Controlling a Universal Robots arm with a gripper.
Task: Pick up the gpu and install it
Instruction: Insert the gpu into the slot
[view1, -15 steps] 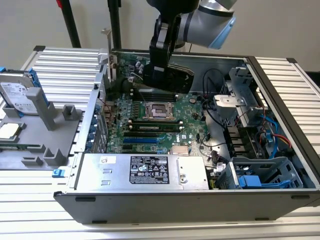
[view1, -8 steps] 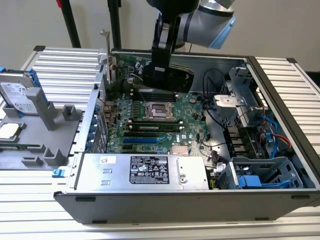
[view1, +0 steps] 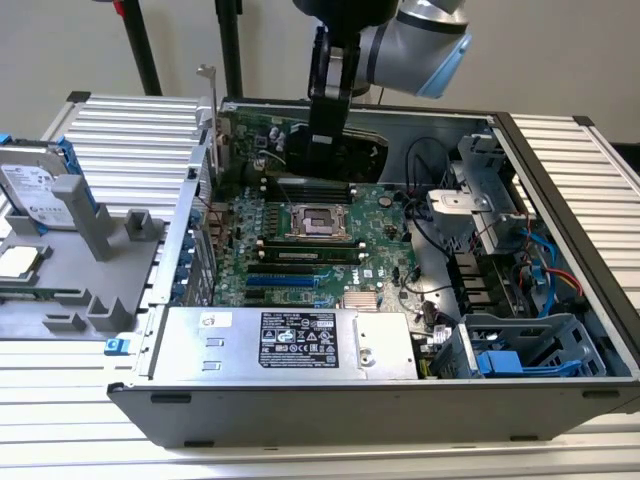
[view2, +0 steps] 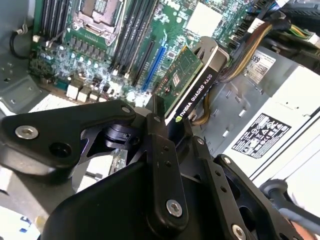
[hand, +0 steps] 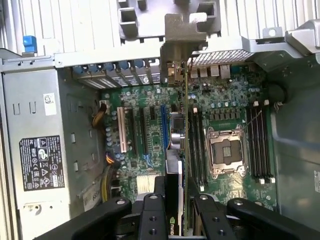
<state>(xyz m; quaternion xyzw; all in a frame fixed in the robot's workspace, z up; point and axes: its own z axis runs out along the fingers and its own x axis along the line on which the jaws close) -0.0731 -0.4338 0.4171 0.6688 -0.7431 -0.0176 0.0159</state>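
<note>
- The fingers (hand: 150, 215) are closed on the gpu (hand: 176, 150), one pressing each flat face, so the card stands on edge between them.
- In the second wrist view the gpu (view2: 187, 75) runs out from the fingers as a thin green circuit board. A black cooler with white lettering covers the face turned towards the power supply (view2: 280, 105).
- In the first wrist view the card shows edge-on as a narrow strip. Its silver metal bracket (hand: 175, 60) sits at the end farthest from the fingers, against the row of rear openings in the computer case (hand: 100, 60).
- Below the fingers lies the large green motherboard (hand: 230, 100). The card hangs over its expansion slots, just beside a blue slot (hand: 163, 127), with the memory slots and the processor socket (hand: 225, 150) on the other side.
- Whether the card's lower edge touches a slot cannot be told.
- In the exterior view the gripper (view1: 328, 100) points straight down into the open case, which lies on a ribbed metal surface (view1: 130, 130). A hard drive (view1: 35, 195) stands in a grey holder (view1: 100, 240), well apart from the fingers.
</note>
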